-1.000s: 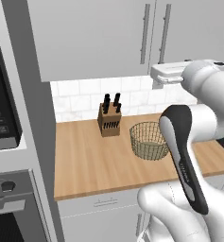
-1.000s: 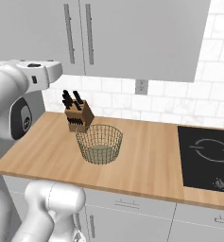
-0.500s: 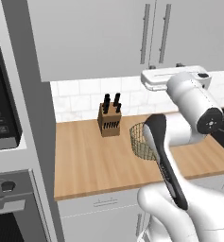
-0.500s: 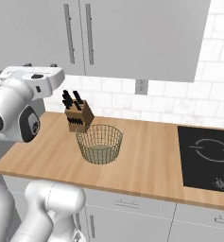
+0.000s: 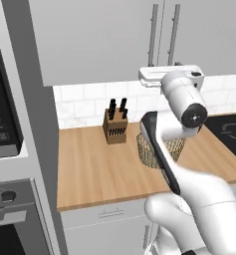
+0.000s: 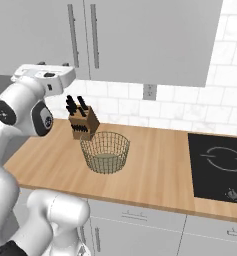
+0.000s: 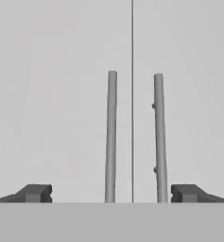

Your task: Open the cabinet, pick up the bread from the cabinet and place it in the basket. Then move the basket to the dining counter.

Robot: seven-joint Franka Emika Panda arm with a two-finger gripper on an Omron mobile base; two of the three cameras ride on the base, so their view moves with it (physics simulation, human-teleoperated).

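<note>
- Gripper (image 7: 111, 193) spread wide, nothing between the tips, pointed straight at the cabinet (image 7: 61, 94) doors up close.
- Hand view: two vertical bar handles side by side w/ the door seam running between them. Left handle (image 7: 111, 137) and right handle (image 7: 159, 137) both sit in the gap between the finger tips (image 7: 35, 193), no contact w/ either one.
- Cabinet (image 5: 114, 35) doors shut, so bread is hidden, can't tell where it sits inside.
- Left base view: hand (image 5: 172, 75) raised just under the bottom ends of the handles, arm rising from lower right and covering part of the basket (image 5: 152, 149).
- Right base view: basket (image 6: 105, 151) upright on the wood countertop (image 6: 155, 170), middle-ish, nearer than the knife block (image 6: 83, 122), close to it but can't tell if touching. Looks like nothing inside but wire.
- Knife block back by the tiled wall, tilted, black handles sticking up.
- Black cooktop (image 6: 220, 165) set into the countertop off to the right, well apart from basket.
- Wall outlet (image 6: 149, 91) on the tiles, behind and right of the basket.
- Oven stack (image 5: 10, 149) at far left of the left base view.
- Drawers (image 6: 140, 222) under the countertop, shut.
</note>
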